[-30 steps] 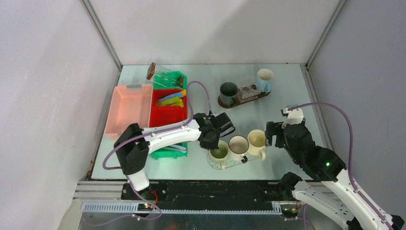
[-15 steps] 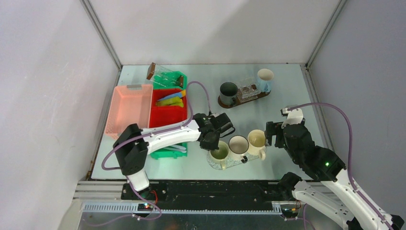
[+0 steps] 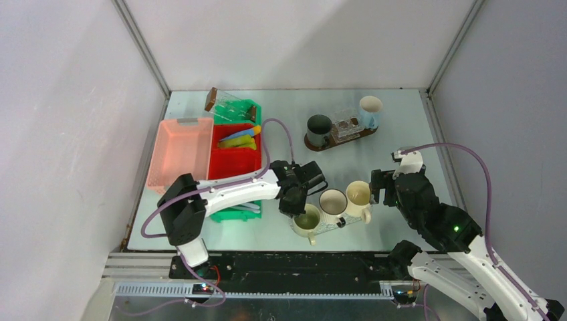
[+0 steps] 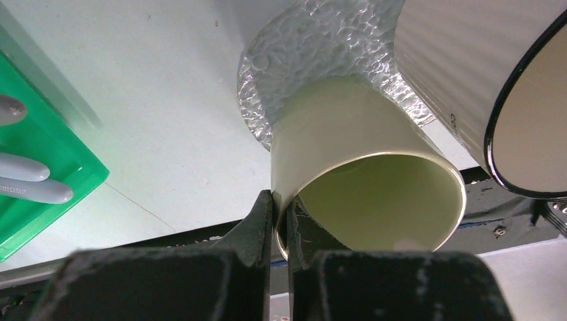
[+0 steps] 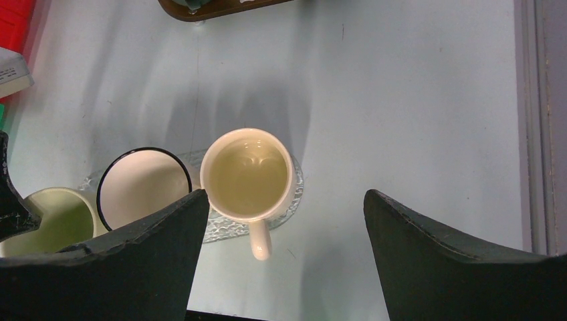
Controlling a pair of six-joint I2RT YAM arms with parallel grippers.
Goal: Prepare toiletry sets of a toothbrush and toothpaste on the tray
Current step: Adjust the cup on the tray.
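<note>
Greenish-cream mug (image 4: 348,154) rim pinched by left claw (image 4: 279,206); white mug (image 4: 461,67) just beside; right claw (image 5: 286,195) spread.

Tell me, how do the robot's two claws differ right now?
The left claw is shut, pinching the wall of the greenish mug with one finger inside and one outside. The right claw is wide open and holds nothing. The left claw touches its mug, while the right claw hangs above the cream mug without touching it. Both claws are black and two-fingered, and both are at the mugs on the clear tray.
</note>
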